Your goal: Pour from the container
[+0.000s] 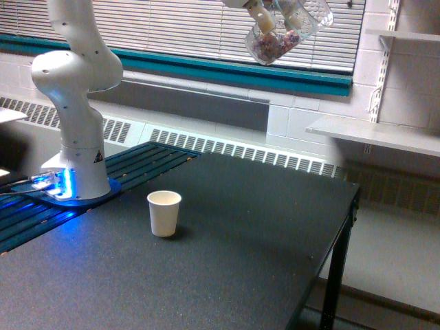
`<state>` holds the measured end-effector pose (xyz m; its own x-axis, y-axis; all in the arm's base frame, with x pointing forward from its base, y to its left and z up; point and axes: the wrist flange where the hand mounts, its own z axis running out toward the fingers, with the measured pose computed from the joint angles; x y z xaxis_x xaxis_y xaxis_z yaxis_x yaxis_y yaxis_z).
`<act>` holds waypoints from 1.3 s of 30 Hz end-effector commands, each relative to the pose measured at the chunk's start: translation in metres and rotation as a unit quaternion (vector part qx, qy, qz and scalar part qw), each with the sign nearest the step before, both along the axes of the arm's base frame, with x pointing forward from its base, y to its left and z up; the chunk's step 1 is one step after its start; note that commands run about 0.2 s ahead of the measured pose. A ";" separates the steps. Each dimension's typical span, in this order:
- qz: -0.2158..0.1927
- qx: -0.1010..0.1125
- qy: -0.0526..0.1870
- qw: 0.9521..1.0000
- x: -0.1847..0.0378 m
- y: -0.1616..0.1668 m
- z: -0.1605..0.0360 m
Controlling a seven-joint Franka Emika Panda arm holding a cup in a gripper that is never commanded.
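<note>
Gripper (280, 15): at the top edge, mostly cut off; fingers (261, 15) closed around the container.
Container (283, 36): held high above the worktop, tilted, pinkish-brown bits gathered at its lower end.
Paper cup (164, 213): upright on the worktop (240, 261), well below the container and toward the exterior view's left.
Arm base (75, 165): beside the cup, lit blue.

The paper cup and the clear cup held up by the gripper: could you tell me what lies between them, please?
Nothing. In the exterior view, only open air separates the clear cup, tilted in the gripper, from the paper cup on the table.
</note>
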<state>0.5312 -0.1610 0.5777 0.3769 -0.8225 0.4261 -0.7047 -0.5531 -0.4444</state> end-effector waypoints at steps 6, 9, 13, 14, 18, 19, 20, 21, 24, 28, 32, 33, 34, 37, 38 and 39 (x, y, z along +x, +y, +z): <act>0.003 -0.006 0.014 1.000 -0.010 0.001 -0.011; 0.010 -0.010 0.022 1.000 -0.013 0.006 -0.017; 0.023 -0.010 0.027 0.999 -0.016 0.017 -0.024; 0.027 -0.013 0.032 0.999 -0.017 0.019 -0.027; 0.042 -0.013 0.044 0.998 -0.023 0.033 -0.039; 0.046 -0.011 0.045 0.998 -0.025 0.036 -0.041; 0.049 -0.010 0.048 0.998 -0.027 0.039 -0.044; 0.047 -0.009 0.054 0.997 -0.032 0.023 -0.050; 0.060 -0.007 0.066 0.996 -0.033 0.023 -0.063; 0.069 -0.005 0.082 0.994 -0.039 0.034 -0.075; 0.078 -0.010 0.103 0.992 -0.050 0.040 -0.089; 0.082 -0.011 0.108 0.991 -0.053 0.042 -0.092; 0.084 -0.013 0.115 0.990 -0.057 0.043 -0.096; 0.092 -0.013 0.124 0.988 -0.065 0.050 -0.103; 0.093 -0.013 0.127 0.987 -0.068 0.051 -0.105; 0.095 -0.014 0.131 0.987 -0.071 0.053 -0.107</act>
<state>0.4719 -0.1185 0.4731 0.5797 -0.7526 0.3124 -0.7050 -0.6554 -0.2708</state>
